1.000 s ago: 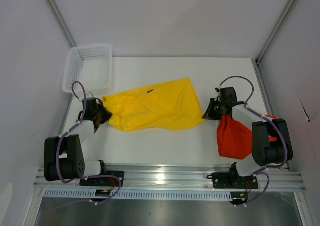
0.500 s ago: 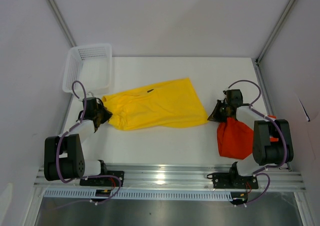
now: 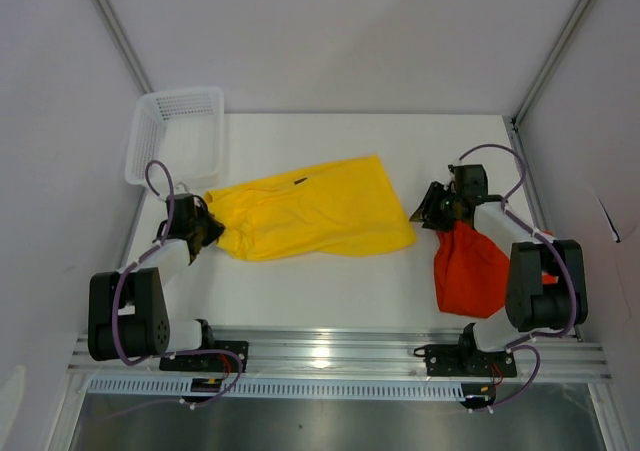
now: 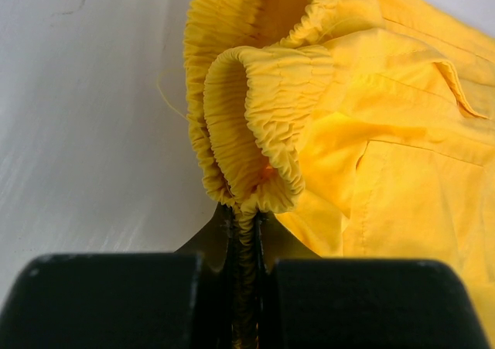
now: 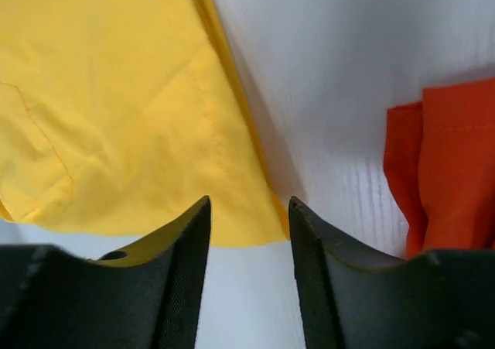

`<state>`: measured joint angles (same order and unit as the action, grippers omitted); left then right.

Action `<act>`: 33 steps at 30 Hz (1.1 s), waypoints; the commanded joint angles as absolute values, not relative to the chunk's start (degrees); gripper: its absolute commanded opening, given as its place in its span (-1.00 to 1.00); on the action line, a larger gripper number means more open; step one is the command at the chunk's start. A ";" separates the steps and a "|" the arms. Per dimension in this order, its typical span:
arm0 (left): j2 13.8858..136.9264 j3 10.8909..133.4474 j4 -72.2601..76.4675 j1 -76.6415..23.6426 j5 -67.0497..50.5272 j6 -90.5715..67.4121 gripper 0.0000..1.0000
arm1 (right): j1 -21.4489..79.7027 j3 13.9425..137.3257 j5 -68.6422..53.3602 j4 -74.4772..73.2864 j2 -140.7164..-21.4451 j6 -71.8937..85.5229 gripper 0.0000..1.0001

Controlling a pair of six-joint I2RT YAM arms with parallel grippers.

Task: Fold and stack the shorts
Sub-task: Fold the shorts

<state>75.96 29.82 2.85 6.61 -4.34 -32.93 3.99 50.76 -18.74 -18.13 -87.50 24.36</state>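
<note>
The yellow shorts (image 3: 315, 211) lie spread across the middle of the table, with a small black logo near their far edge. My left gripper (image 3: 207, 231) is shut on their gathered waistband (image 4: 247, 144) at the left end. My right gripper (image 3: 424, 211) is open and empty, hovering just over the yellow shorts' lower right corner (image 5: 255, 217). The orange-red shorts (image 3: 468, 269) lie bunched at the right, partly under my right arm; an edge of them shows in the right wrist view (image 5: 448, 171).
A white mesh basket (image 3: 178, 131) stands at the back left corner of the table. Grey walls close in the left, back and right sides. The metal rail with both arm bases runs along the near edge.
My right gripper pulled the yellow shorts' right corner to the right, then let go and rose, open. The corner now lies flat further right. The left arm has not moved.
</note>
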 commanded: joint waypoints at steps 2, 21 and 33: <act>74.19 32.60 0.45 4.49 -0.27 -31.81 -1.00 | 9.29 54.93 -15.65 -16.79 -83.50 25.75 -0.31; 73.56 50.45 -19.16 -4.13 10.46 -30.85 -1.00 | 26.63 100.79 -57.80 -37.34 -127.34 16.71 -1.00; 77.52 51.77 -16.79 -4.04 10.02 -28.92 -0.99 | 28.04 133.16 -65.85 -72.96 -151.44 -0.55 -1.00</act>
